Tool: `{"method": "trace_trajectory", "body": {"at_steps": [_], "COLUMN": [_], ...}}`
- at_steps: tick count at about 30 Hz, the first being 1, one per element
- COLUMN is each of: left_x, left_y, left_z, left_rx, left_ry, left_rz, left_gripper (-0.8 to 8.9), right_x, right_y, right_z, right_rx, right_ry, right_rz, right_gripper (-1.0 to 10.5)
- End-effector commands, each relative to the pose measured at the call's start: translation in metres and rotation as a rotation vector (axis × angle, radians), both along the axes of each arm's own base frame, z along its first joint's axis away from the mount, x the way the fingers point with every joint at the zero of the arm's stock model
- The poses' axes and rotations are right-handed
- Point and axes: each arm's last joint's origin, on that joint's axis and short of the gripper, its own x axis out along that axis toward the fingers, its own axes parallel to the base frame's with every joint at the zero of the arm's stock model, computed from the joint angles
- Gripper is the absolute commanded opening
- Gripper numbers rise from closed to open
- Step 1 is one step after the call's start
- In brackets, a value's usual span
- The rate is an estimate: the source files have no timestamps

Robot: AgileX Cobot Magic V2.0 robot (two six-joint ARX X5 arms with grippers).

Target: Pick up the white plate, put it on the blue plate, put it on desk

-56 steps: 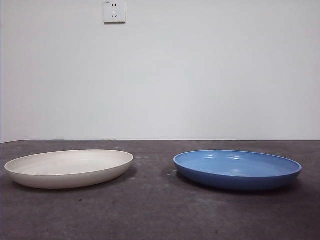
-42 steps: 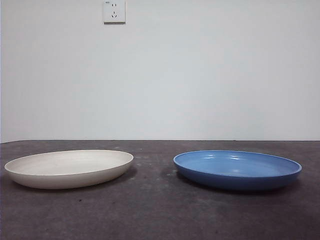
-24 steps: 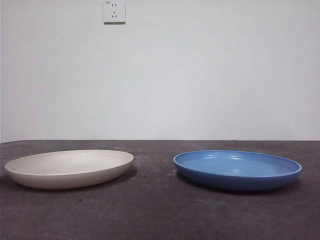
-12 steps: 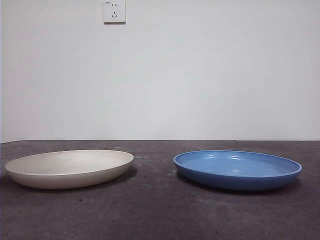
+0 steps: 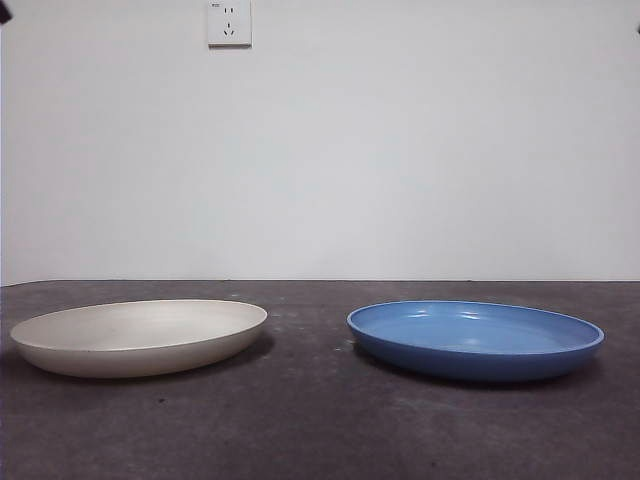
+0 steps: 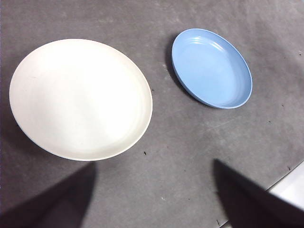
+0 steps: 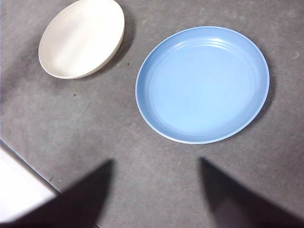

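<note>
The white plate [image 5: 138, 336] lies flat on the desk [image 5: 320, 430] at the left. The blue plate [image 5: 475, 338] lies flat at the right, a gap of bare desk between them. Both plates are empty. In the left wrist view, my left gripper [image 6: 153, 162] hangs high above the desk, open and empty, close to the white plate [image 6: 80, 97], with the blue plate [image 6: 211, 66] farther off. In the right wrist view, my right gripper [image 7: 156, 159] is also high, open and empty, close to the blue plate [image 7: 202, 83], with the white plate [image 7: 81, 38] beyond.
A white wall with a power socket [image 5: 228, 22] stands behind the desk. The desk's edge and a pale floor show in the left wrist view [image 6: 289, 187] and the right wrist view [image 7: 19, 190]. A black arm tip [image 5: 4, 10] shows at the front view's top left corner.
A black arm tip has come into the top left corner of the front view. Both plates lie where they were.
</note>
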Motion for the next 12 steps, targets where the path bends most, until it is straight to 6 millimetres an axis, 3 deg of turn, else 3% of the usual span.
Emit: {"method": "trace_trajectory", "body": {"at_steps": [1,12], "left_x": [0.001,0.017], "left_y": [0.0,0.001], "left_z": [0.006,0.006], "left_rx": [-0.006,0.019], "left_ry": [-0.023,-0.034], "left_rz": [-0.001,0.122], "left_gripper": [4.81,4.77], "right_x": [0.001,0.001], "right_y": [0.001,0.001], "right_z": [0.006,0.006], "right_rx": [0.011,0.013], "right_ry": [-0.019,-0.018], "right_rz": [-0.004,-0.006], "right_gripper": [4.4,4.4]}}
